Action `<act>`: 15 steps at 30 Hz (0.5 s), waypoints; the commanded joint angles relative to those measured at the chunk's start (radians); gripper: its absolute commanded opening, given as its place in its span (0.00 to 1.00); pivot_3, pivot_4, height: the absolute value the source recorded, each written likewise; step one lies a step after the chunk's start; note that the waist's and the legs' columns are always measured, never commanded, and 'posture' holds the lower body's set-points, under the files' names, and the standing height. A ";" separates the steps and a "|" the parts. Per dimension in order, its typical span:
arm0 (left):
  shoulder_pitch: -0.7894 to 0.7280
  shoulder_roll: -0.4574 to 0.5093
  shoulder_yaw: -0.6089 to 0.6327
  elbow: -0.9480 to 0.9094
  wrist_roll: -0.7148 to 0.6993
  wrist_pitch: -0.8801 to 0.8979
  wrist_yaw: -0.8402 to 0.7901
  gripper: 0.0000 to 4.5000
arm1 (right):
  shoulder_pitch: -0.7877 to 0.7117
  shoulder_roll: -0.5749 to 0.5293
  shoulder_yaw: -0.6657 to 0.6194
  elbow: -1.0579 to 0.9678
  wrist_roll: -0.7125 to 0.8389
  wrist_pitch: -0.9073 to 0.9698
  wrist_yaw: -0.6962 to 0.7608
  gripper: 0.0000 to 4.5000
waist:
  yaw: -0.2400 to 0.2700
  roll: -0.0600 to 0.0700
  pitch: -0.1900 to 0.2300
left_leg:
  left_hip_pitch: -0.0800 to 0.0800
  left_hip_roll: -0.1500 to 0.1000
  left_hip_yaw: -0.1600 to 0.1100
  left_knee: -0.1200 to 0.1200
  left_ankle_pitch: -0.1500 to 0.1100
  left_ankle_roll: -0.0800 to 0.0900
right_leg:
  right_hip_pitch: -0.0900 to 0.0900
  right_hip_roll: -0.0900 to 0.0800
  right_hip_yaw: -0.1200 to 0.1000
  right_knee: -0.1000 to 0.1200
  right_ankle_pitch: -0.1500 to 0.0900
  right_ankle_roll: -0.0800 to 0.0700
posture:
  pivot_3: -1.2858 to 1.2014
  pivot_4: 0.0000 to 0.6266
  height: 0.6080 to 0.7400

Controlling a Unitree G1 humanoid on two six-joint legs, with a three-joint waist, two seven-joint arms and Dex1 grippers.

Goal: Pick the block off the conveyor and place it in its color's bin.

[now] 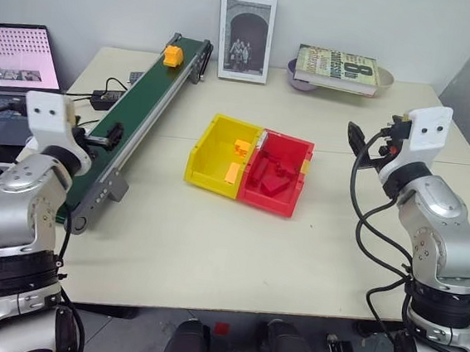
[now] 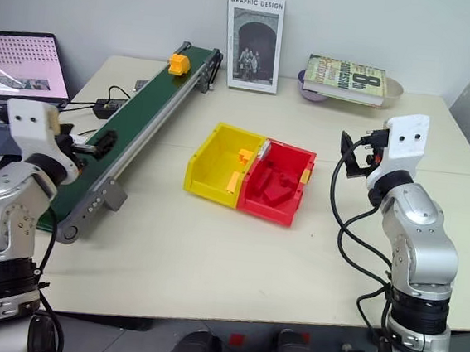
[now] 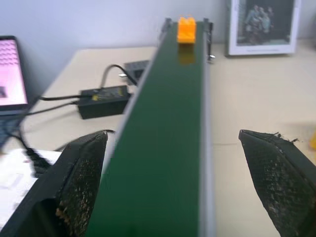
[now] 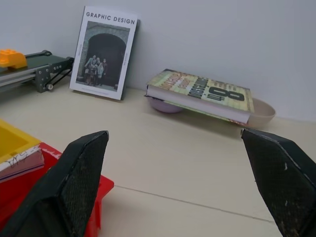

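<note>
Way out past the left gripper's (image 3: 173, 187) wide-open jaws, the block (image 3: 186, 29) sat at the conveyor's (image 3: 168, 148) far end, right gripper (image 4: 182, 182) also gaping empty, so picking and dropping into the yellow bin (image 1: 208, 153) was all still left.

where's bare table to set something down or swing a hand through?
Widest bare patch: the near table in front of the yellow bin and red bin. More between the red bin and the right gripper, and between the bins and the book. Crowded: the left side, with conveyor, cables and laptop.
</note>
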 commanded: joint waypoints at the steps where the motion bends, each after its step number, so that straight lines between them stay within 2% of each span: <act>1: 0.002 0.023 0.017 -0.045 -0.020 -0.014 -0.027 0.99 | -0.061 -0.021 0.017 -0.001 0.070 -0.029 0.120 1.00 | 0.000 0.000 0.000 | 0.000 0.000 0.000 0.000 0.000 0.000 | 0.000 0.000 0.000 0.000 0.000 0.000 | 0.52 0.24 1.00; 8: -0.016 0.048 0.003 -0.005 -0.024 -0.022 -0.076 0.99 | -0.120 -0.072 0.076 0.038 0.192 -0.028 0.380 1.00 | 0.000 0.000 0.000 | 0.000 0.000 0.000 0.000 0.000 0.000 | 0.000 0.000 -0.001 0.000 0.000 0.000 | 0.52 0.24 1.00; 15: -0.044 0.095 -0.012 0.071 -0.038 -0.032 -0.174 0.99 | -0.151 -0.097 0.123 0.034 0.289 -0.005 0.537 1.00 | 0.000 0.000 0.000 | 0.000 0.000 0.000 0.000 0.000 0.000 | 0.000 0.000 -0.001 0.000 0.000 0.000 | 0.52 0.24 1.00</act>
